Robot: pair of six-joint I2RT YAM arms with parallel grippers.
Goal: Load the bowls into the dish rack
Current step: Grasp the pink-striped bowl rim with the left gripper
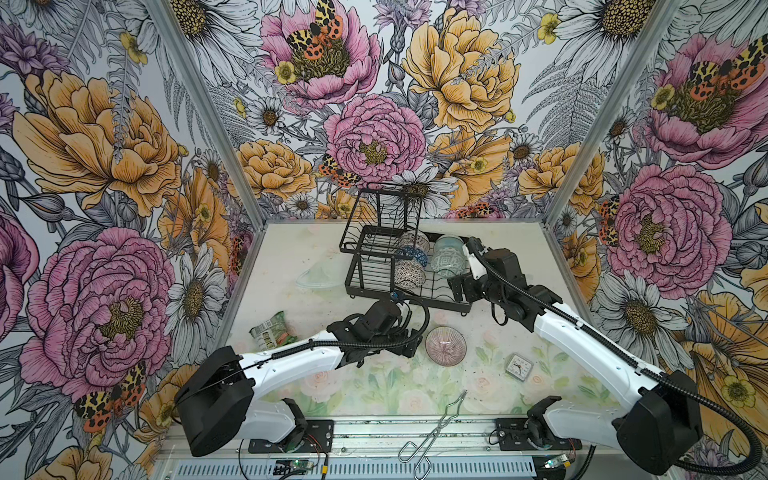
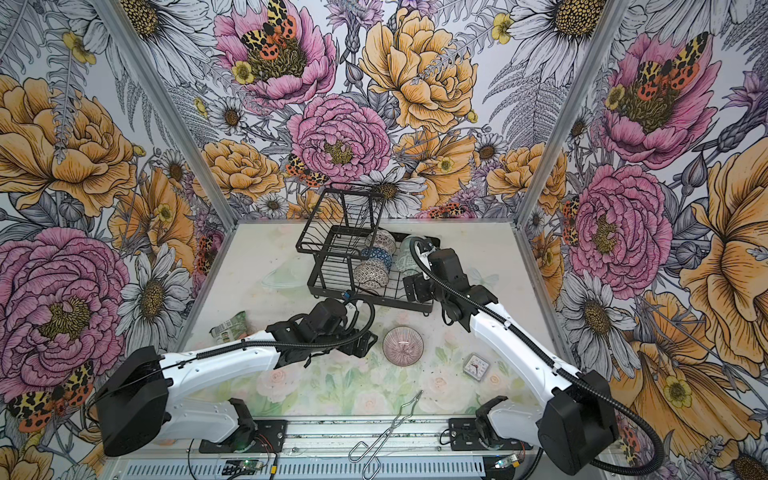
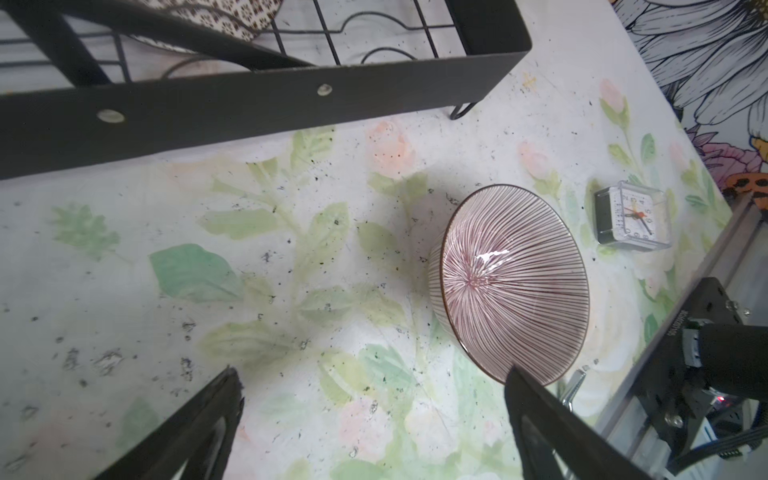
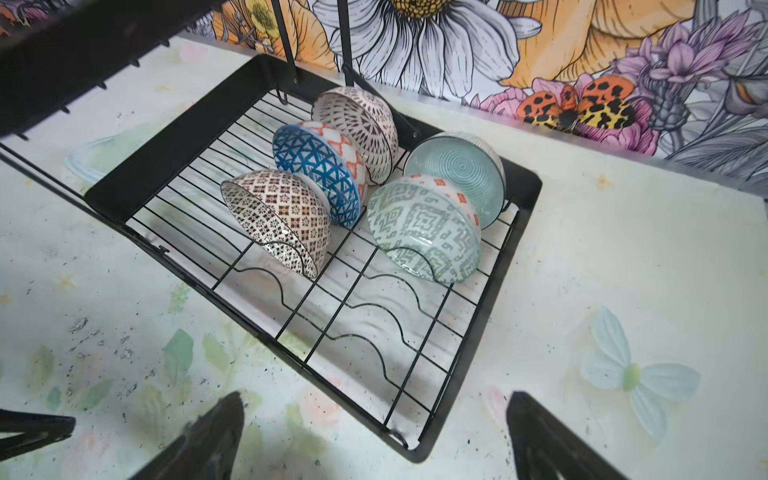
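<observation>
- The pink striped bowl [image 1: 446, 345] is the last one out. It sits mouth up on the table, near the dish rack [image 3: 249, 112] but apart from it, at about the rack's 6 o'clock in both top views.
- Five bowls already lean on edge in the rack's lower tray. The lattice bowl [image 4: 276, 220], blue triangle bowl [image 4: 316, 183] and dashed bowl [image 4: 357, 129] form one row, and the grey-green patterned bowl [image 4: 424, 232] and mint bowl [image 4: 457, 174] the next.
- I'd say the step in hand is the reach for that last bowl. The next move calls for one finger inside the rim and one outside, a firm close, then a lift to a free slot.
- The left gripper [image 3: 374, 395] hangs low just beside the bowl at its 9 o'clock, forearm stretched toward the middle. Its jaws are spread wide and hold nothing.
- The right gripper [image 4: 374, 415] hovers by the rack's 4 o'clock corner, jaws wide apart and empty.
- Further out, an alarm clock [image 1: 519, 365] lies at the bowl's 4 o'clock and metal tongs [image 1: 432, 432] at its 6.
</observation>
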